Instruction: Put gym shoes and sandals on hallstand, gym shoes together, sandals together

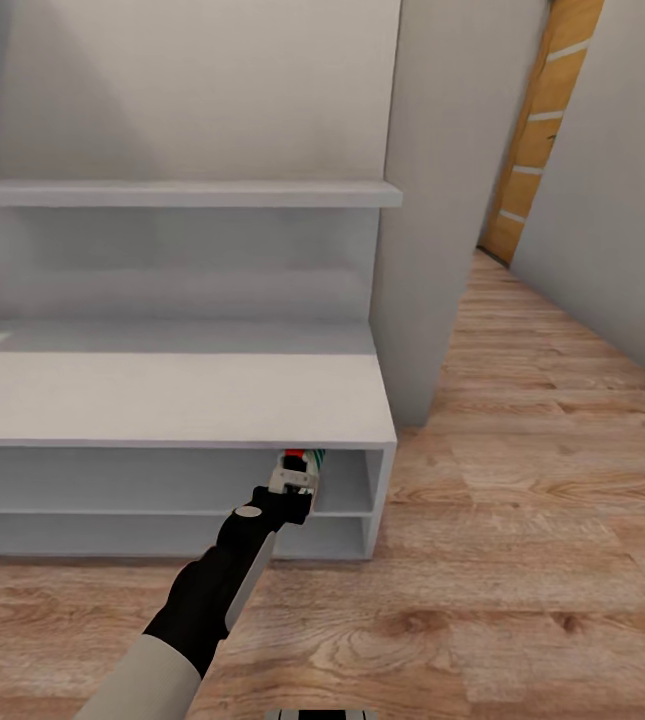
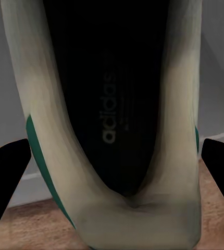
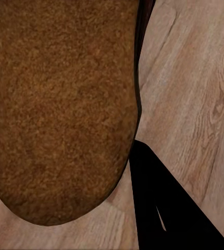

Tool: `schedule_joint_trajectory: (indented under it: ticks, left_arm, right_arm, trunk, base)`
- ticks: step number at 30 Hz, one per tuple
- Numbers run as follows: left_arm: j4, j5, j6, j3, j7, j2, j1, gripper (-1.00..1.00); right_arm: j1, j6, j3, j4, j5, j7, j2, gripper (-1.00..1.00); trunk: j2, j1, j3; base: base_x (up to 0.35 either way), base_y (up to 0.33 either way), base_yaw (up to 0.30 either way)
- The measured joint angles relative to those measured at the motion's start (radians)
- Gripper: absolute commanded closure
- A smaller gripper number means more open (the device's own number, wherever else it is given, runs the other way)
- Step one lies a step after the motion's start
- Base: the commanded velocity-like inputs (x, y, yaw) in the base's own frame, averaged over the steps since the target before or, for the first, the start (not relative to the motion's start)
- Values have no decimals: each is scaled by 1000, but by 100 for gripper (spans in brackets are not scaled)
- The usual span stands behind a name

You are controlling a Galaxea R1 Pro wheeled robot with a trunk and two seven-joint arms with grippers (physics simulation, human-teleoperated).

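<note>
In the head view the hallstand, a light grey unit with a wide low bench base and a shelf higher up its back panel, stands on the corridor floor of warm brown planks. The left arm reaches forward to the bench's near right end, and the left gripper sits at the mouth of the upper compartment, just under the bench top and beside the right end panel. A gym shoe shows there as a small patch of white, green and red right at the gripper's tip, within that upper opening. Whether it rests on the compartment's shelf cannot be told. To the right of the hallstand a grey wall pillar rises, and further down the corridor a wooden door shows.

In the left wrist view the gym shoe fills the middle: its dark insole carries pale lettering, its cream-white sides narrow toward the heel, and a green stripe runs down the flank. The two dark fingers sit at either side of the shoe, spread about its width and close against it, so the pincer looks closed on the shoe, with the hallstand's grey surfaces behind.

In the right wrist view a sandal, seen as a broad brown textured sole, lies across the frame over the plank floor. One dark finger lies just beside it. How far that pincer is open, and whether it grips the sandal, I cannot tell.
</note>
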Motion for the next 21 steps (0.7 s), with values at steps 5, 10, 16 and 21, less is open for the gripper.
schedule_joint_trajectory:
  ticks: [5,10,16,21]
  left_arm:
    - [1,1,0,0,0,0,0,100]
    - [1,1,0,1,-1,0,0,100]
    - [1,1,0,1,0,0,0,100]
    - [1,1,0,1,1,0,0,100]
  right_arm:
    - [0,0,0,0,0,0,0,100]
    - [0,0,0,0,0,0,0,100]
    - [0,0,0,0,0,0,0,100]
    - [0,0,0,0,0,0,0,100]
  trunk:
    - [0,0,0]
    - [0,0,0]
    - [0,0,0]
    - [0,0,0]
  base:
    - [23,-7,0]
    - [210,-1,0]
    - [84,0,0]
    - [9,0,0]
